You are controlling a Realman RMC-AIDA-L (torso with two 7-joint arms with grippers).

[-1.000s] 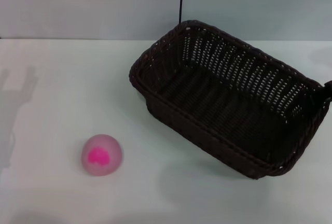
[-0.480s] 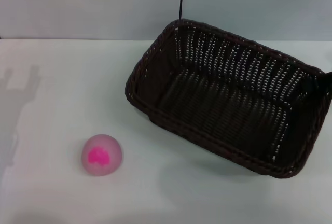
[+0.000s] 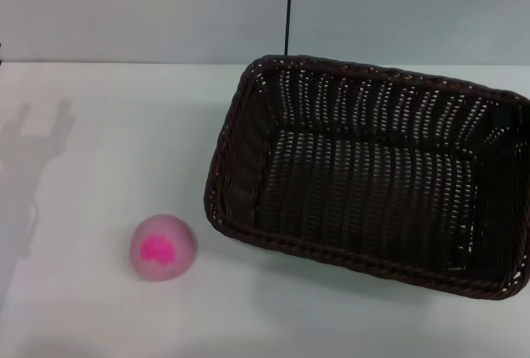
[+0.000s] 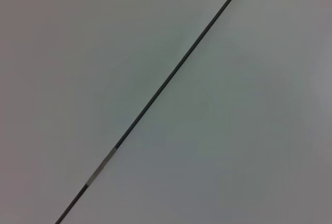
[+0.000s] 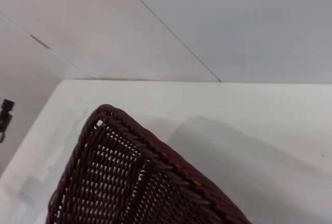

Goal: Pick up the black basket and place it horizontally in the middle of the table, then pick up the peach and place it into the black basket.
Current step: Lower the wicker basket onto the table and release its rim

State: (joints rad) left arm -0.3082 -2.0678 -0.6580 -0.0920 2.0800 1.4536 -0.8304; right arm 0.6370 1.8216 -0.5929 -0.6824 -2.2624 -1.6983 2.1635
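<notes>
On the table [image 3: 99, 126], black basket [image 3: 364, 171] seemingly flat, beside peach [image 3: 162, 247].

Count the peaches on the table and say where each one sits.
1. The peach sits on the table toward the robot's left, just outside the black basket and apart from it. The basket looks empty, and none shows elsewhere.

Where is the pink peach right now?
In the head view, the peach sits on the white table, toward the robot's left, just left of the black basket, not touching it.
</notes>
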